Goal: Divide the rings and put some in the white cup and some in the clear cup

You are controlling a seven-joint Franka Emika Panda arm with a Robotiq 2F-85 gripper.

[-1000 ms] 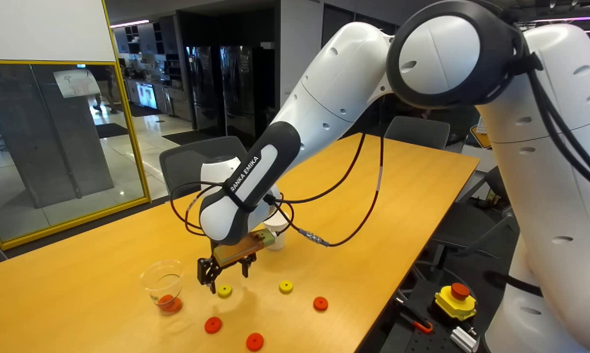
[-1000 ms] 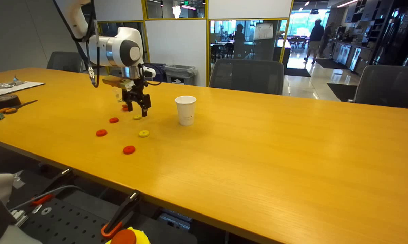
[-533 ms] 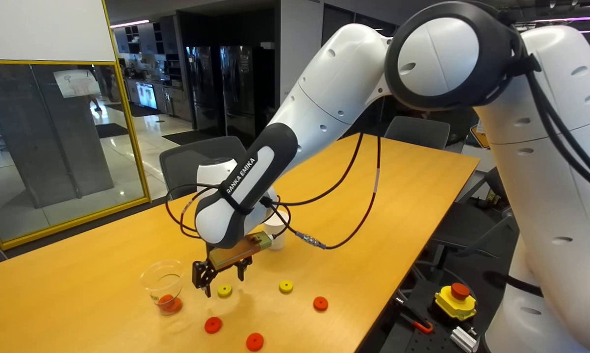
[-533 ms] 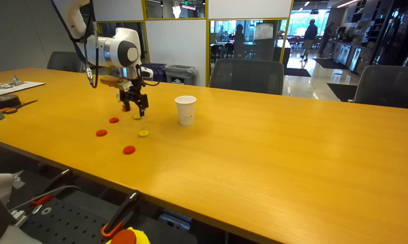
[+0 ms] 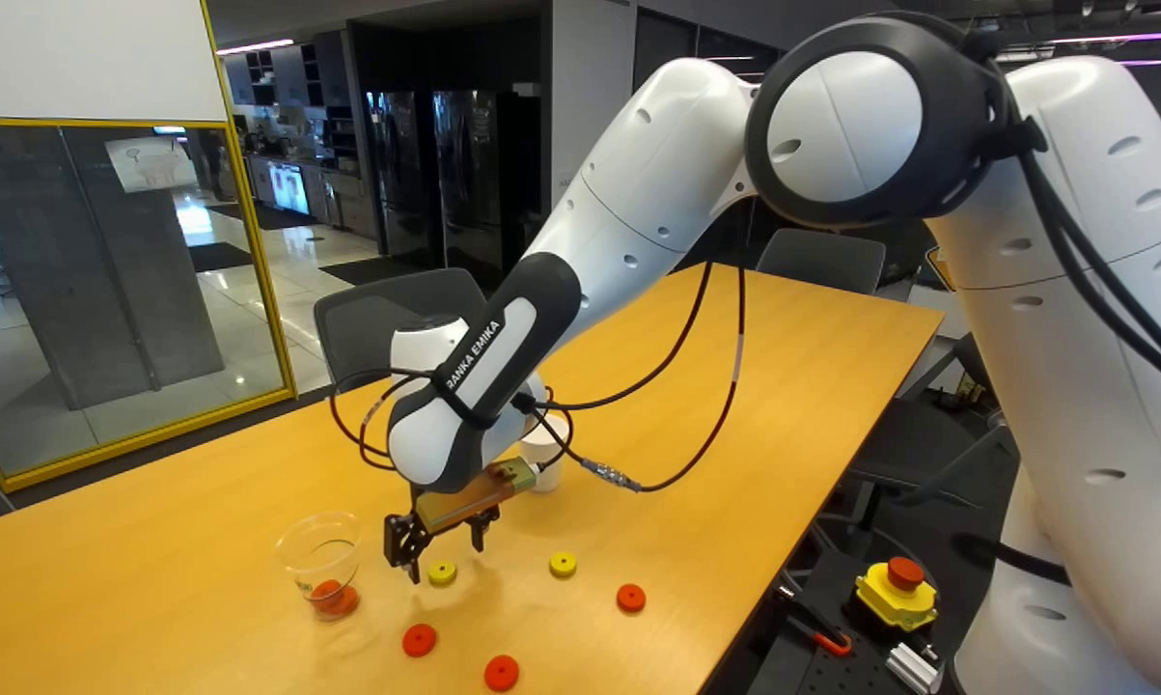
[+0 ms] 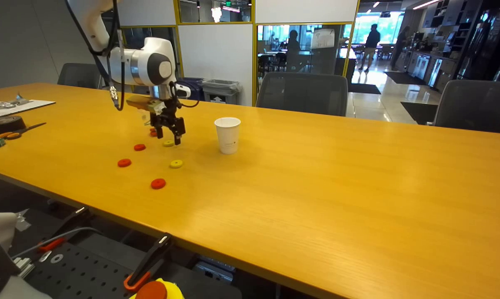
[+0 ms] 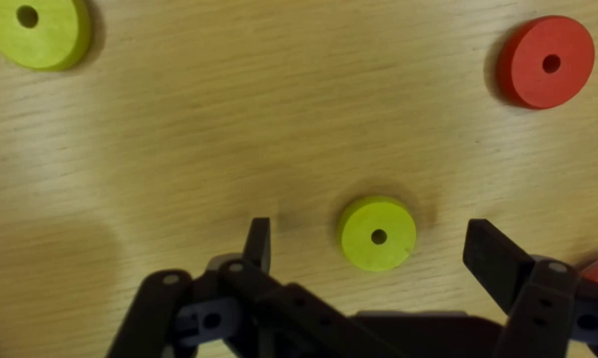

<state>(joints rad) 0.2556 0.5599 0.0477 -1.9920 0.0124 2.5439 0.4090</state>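
Rings: five rings [image 5: 501, 666] lie loose and flat on the table [image 5: 802, 386], three red and two yellow. The yellow ring [image 7: 378, 254] below me is a thick, even disc with a small central hole and a faint mark on its face. The red rings [image 5: 419, 647] and the second yellow ring [image 5: 563, 571] share that form. Red pieces [image 5: 333, 598] also show in the bottom of the clear cup [image 5: 297, 552]; their number I cannot tell.

Jaws: my gripper [image 5: 447, 563] is released, jaws wide apart, with the yellow ring in the gap and room on either side of it.

Edges and clearance: the red ring nearest the long edge that carries a black clamp [image 6: 151, 258] has open wood between it and that edge. The white cup [image 6: 228, 136] stands upright, well in from both long edges, and open tabletop extends beyond it along the table's length.

Materials: tabletop of light wood with fine grain. White cup opaque, tapered, with a rounded rim and small print low on its wall. Clear cup transparent, flared toward the rim, upright. My fingers [image 7: 495, 263] are dark and block-shaped at the tips.
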